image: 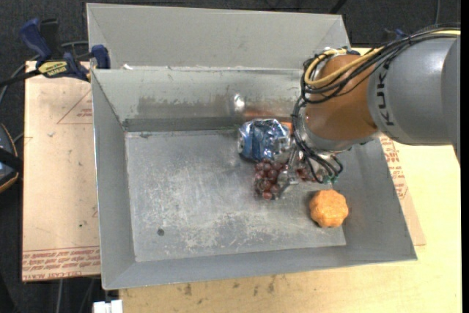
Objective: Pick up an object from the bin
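We see the bin [190, 209] with its left half bare and wide open; the things crowd right of centre, towards the back wall. The gripper [292, 171] sits low, just right of a dark red lumpy cluster [268, 181]; contact unclear. We cannot tell how wide the gripper is or whether it grips anything. A blue crinkled wrapper [261, 138] lies just behind the cluster, an orange round lump [327, 208] near, front right. Scuffed grey metal floor.

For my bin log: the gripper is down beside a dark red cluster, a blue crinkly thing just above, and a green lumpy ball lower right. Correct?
No: the camera view shows the lumpy ball is orange, not green. The gripper, dark red cluster and blue crinkly thing are as you say.
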